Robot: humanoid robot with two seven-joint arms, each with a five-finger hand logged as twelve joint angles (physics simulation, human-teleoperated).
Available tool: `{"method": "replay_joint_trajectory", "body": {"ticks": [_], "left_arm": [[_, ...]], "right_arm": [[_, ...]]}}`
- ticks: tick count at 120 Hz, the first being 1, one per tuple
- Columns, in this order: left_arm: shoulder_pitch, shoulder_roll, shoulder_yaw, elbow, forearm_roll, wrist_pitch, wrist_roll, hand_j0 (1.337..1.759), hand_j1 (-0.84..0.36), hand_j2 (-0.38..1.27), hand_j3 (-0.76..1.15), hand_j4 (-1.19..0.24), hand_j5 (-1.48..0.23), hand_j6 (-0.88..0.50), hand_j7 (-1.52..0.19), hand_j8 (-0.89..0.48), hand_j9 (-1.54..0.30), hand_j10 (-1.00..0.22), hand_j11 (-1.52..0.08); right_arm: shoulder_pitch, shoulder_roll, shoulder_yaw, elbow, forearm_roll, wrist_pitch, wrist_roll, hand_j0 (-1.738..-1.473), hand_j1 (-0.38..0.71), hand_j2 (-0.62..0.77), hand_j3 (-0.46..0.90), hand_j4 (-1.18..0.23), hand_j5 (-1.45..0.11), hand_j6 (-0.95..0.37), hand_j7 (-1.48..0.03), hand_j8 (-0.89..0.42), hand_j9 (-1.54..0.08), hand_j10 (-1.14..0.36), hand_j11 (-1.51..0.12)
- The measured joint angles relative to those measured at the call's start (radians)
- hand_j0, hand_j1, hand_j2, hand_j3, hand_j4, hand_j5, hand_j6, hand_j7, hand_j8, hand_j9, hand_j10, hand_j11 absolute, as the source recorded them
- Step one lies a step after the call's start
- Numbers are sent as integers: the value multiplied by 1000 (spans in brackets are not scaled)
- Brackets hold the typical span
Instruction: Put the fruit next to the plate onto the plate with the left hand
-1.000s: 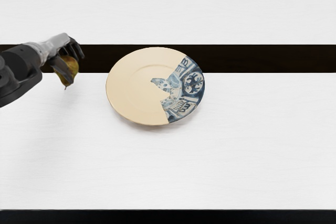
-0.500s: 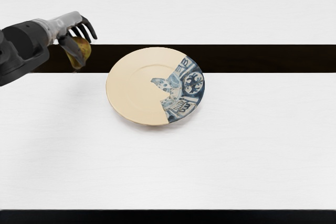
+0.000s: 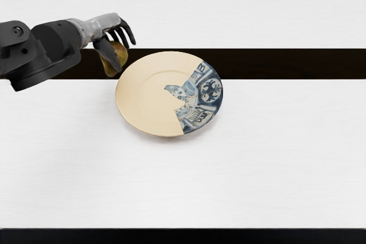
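Note:
A cream plate [image 3: 150,98] with a blue-and-white patterned wedge on its right side lies near the middle of the white table. My left hand [image 3: 116,44] hangs in the air just beyond the plate's upper-left rim, its dark fingers shut on a yellow-brown pear [image 3: 112,56]. The pear is held clear of the table and is partly hidden by the fingers. The left arm [image 3: 43,47] reaches in from the left edge. No right arm shows.
A dark gap [image 3: 286,63] runs across the table behind the plate, splitting the white surface [image 3: 229,170] into a near part and a far part. Nothing else stands on the table.
The left hand has carried the pear up off the table and rightward, from left of the plate to just beside its upper-left rim.

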Motion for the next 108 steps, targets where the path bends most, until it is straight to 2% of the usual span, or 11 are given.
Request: {"method": "replay_joint_trajectory", "body": {"ticks": [56, 87, 108], "left_arm": [[-12, -122, -1, 18, -33, 1, 0, 1658, -262, 403, 0, -592, -776, -592, -775, -499, -770, -531, -773], [-8, -197, 2, 59, -34, 1, 1, 1657, -262, 401, 0, -599, -783, -600, -781, -493, -777, -529, -780], [-4, -276, 8, 124, -34, 1, 0, 1658, -270, 402, 0, -598, -787, -598, -786, -485, -781, -521, -783]], "right_arm": [[0, 0, 0, 0, 0, 2, 0, -1658, -349, 0, 0, 0, 0, 0, 0, 0, 0, 0, 0], [0, 0, 0, 0, 0, 0, 0, -1658, -349, 0, 0, 0, 0, 0, 0, 0, 0, 0, 0], [0, 0, 0, 0, 0, 0, 0, -1658, -349, 0, 0, 0, 0, 0, 0, 0, 0, 0, 0]]}}
